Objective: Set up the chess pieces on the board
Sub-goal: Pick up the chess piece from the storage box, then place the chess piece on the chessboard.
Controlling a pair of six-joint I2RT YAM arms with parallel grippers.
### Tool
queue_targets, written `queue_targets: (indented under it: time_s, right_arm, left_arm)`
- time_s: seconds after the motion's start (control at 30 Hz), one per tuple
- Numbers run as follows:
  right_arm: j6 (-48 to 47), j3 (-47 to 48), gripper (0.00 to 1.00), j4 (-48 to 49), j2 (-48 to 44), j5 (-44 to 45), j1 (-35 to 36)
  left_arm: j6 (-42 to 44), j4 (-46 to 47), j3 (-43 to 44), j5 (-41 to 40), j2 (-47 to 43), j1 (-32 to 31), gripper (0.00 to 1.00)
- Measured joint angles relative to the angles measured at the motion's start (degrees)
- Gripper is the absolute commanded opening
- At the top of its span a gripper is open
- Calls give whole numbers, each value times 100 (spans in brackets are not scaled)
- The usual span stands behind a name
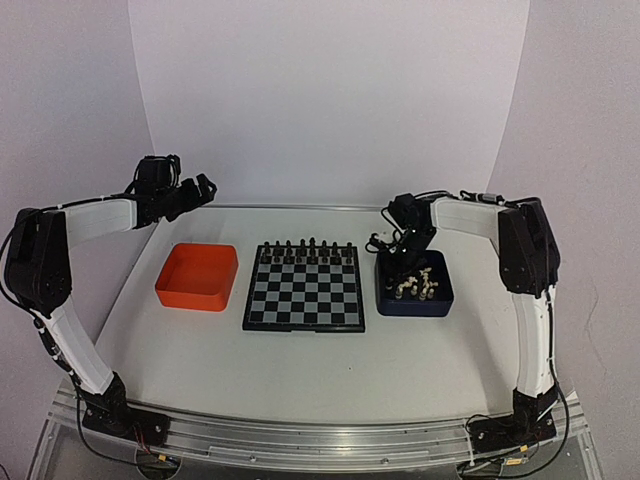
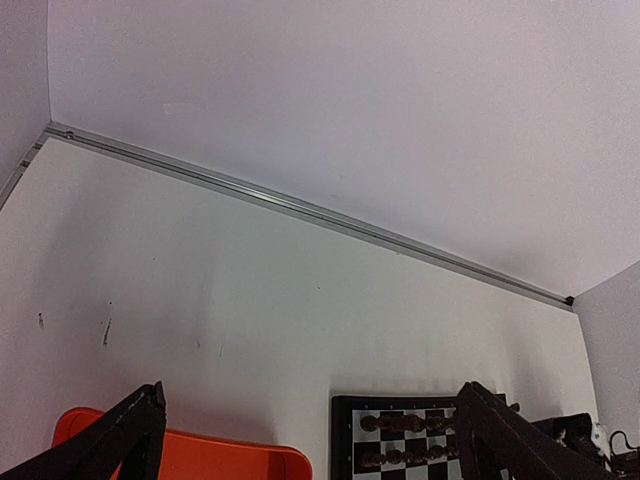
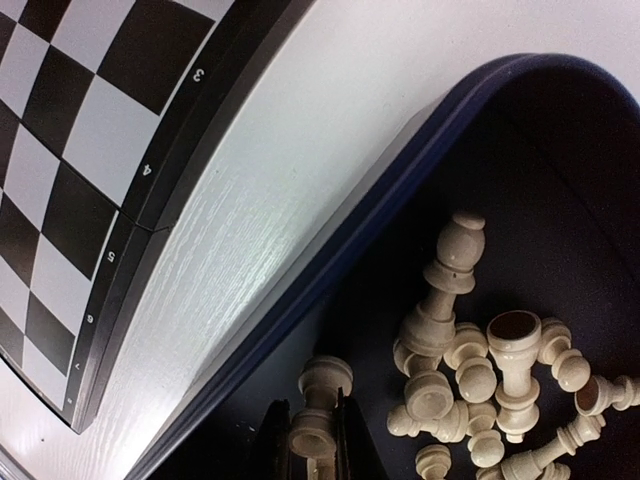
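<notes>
The board (image 1: 304, 290) lies at the table's middle, with black chessmen (image 1: 305, 250) on its two far rows. It also shows in the right wrist view (image 3: 80, 130). Several cream-white chess pieces (image 1: 422, 284) lie heaped in the dark blue tray (image 1: 415, 310) right of the board. My right gripper (image 3: 312, 440) is down inside that tray, shut on one cream piece (image 3: 325, 385) that stands apart from the heap (image 3: 480, 370). My left gripper (image 1: 200, 190) is open and empty, held high at the far left, behind the orange tray (image 1: 197, 276).
The blue tray's rim (image 3: 400, 190) runs close beside the held piece, with a strip of bare table between it and the board's edge. The orange tray (image 2: 200, 462) holds nothing. A metal rail (image 2: 300, 208) marks the table's far edge.
</notes>
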Motion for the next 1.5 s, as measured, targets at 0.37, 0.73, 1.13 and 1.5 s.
queue_targets:
  time_s: [0.37, 0.73, 1.13, 1.5]
  right_arm:
    - [3, -2, 0, 5, -111, 113, 0]
    - [133, -240, 0, 15, -931, 93, 0]
    - [174, -426, 0, -14, -1553, -503, 535]
    - [-5, -289, 0, -118, -1091, -581, 1531]
  left_arm:
    - [-7, 0, -2, 2, 0, 0, 100]
    - [-22, 2, -2, 76, 0, -15, 100]
    - [-24, 29, -19, 266, -2, -76, 100]
    - [-264, 156, -578, 300, -236, -148, 100]
